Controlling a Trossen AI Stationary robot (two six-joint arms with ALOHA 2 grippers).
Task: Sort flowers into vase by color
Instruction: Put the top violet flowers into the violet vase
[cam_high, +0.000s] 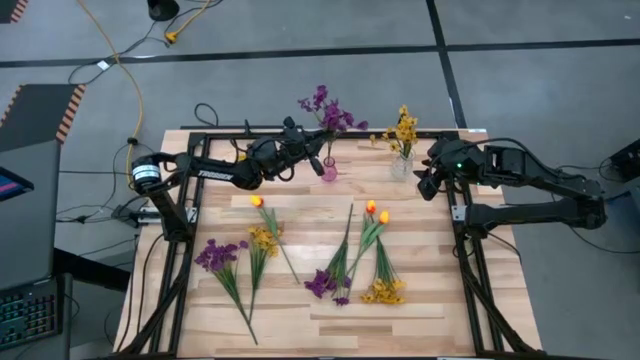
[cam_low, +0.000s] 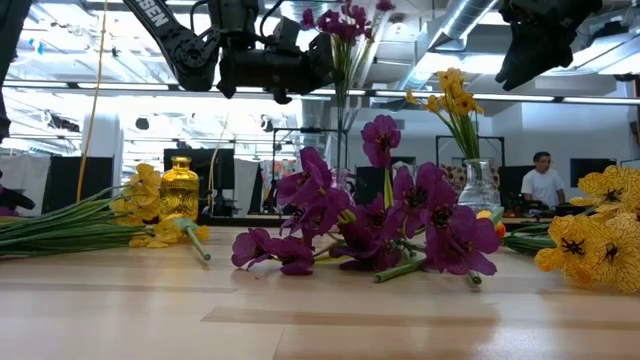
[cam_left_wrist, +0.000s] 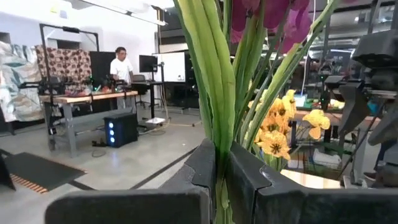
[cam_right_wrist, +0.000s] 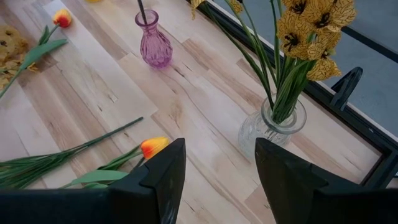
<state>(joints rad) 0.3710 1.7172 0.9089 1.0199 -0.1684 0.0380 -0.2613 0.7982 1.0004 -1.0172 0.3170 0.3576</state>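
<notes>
I had the left gripper pinched tight on the green stems of a purple sprig, holding it over the pink vase at the table's far edge. The stems looked light and springy (plastic, so slippery), and high on the stalk seemed the place to hold. The right gripper hung spread beside the clear vase of yellow flowers. More flowers lay loose on the table.

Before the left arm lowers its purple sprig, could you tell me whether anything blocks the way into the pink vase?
Nothing visible does. The left gripper, shut on the purple sprig, holds its stem right over the pink vase; the yellow flowers' clear vase stands apart.
</notes>
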